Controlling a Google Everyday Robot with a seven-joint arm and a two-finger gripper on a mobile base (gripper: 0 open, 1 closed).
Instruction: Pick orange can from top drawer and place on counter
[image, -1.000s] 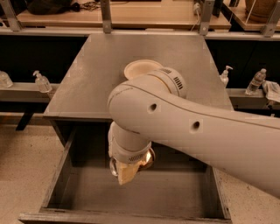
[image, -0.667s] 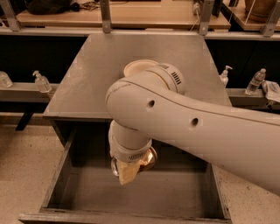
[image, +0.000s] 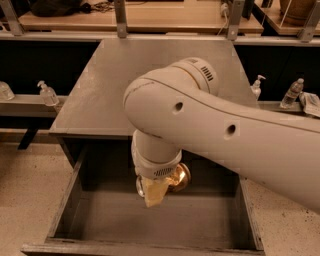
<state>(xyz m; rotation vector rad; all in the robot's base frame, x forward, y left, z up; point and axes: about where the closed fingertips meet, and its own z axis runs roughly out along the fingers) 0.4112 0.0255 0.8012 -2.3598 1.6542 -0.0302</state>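
Cream-white robot arm (image: 260, 145), thick rounded links, no cables or markings visible.
Shell is smooth, matte off-white plastic, w/ two small dark round holes (image: 178, 106) on the side of the long link. The elbow cap (image: 200, 75) is dome-shaped w/ a small grille of dark slots. The wrist (image: 152, 155) is a shorter cylinder, same colour, w/ seam ring and small vent patch at btm edge. The gripper (image: 155, 192) below it is pale tan-yellow, over the open top drawer (image: 70, 195).
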